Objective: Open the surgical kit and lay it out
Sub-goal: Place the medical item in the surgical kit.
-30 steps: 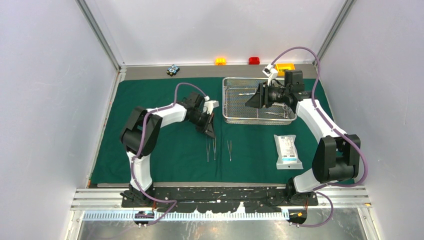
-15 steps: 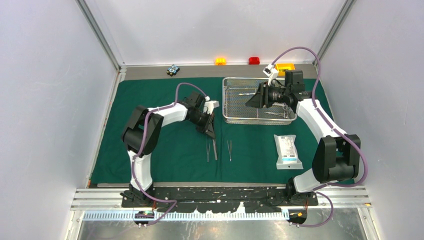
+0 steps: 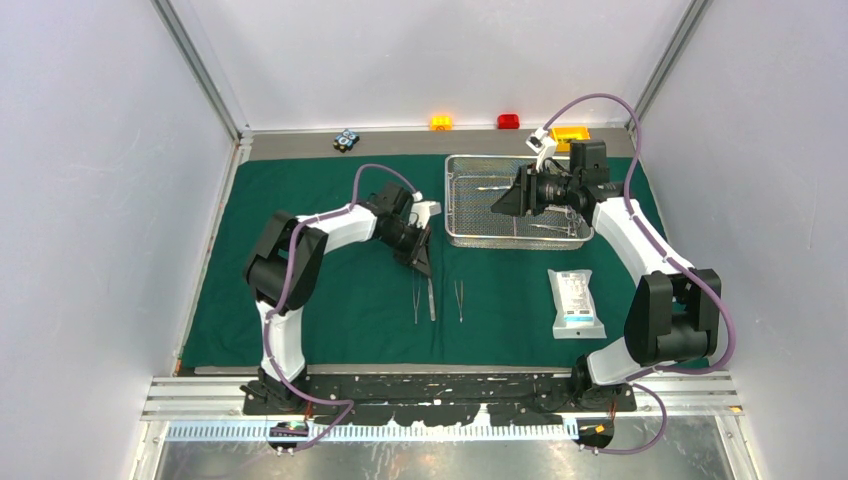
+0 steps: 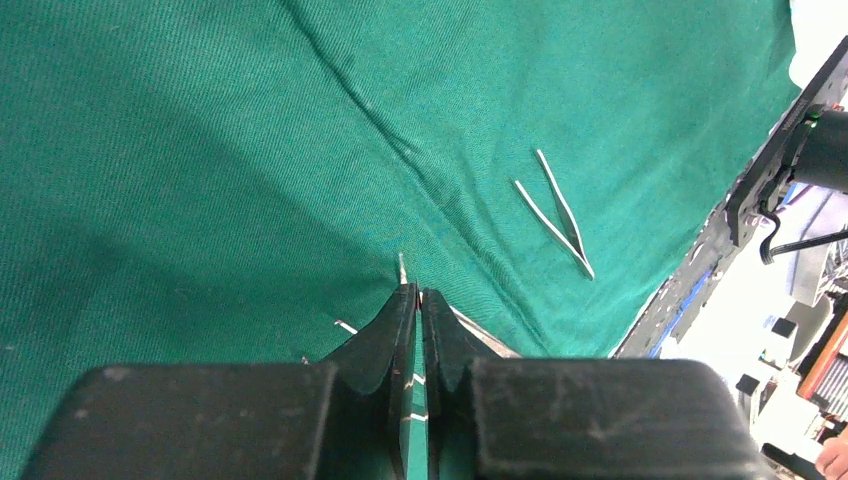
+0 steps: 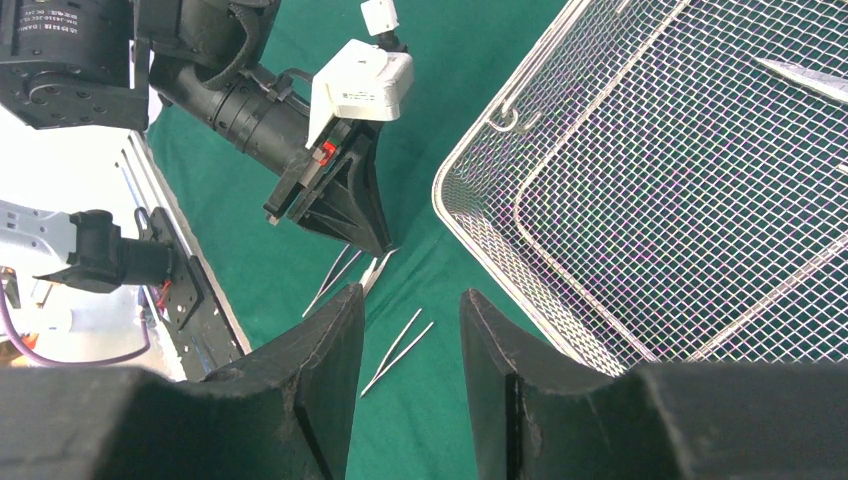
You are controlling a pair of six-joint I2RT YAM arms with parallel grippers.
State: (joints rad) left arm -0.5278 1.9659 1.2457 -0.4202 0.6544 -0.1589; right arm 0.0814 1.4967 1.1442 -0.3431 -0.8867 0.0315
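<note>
White-walled enclosure, grey bench; the drape [image 3: 320, 200] lies open and flat across it, so I judge the unfolding done.

The wire-mesh tray [image 3: 447, 200] sits at the far right of the cloth. Laid out near the front edge: forceps [image 3: 416, 300], a slim silver instrument [image 3: 431, 298] just beside them, tweezers [image 3: 459, 300] a little to the right, and the white pouch [image 3: 576, 302] well apart, below the tray. At least two instruments [image 3: 555, 228] lie in the tray; I judge the layout well advanced but unfinished.

The left end effector [image 3: 424, 270] is at the far tip of the slim instrument, its jaws almost together with only a thin slit; I cannot tell whether they pinch it or are clear of it. The right end effector [image 5: 412, 300] hovers above the tray's left end, jaws moderately apart, nothing between them.

The right arm hides part of the tray floor, so the count inside is uncertain. The pouch print is unreadable.
</note>
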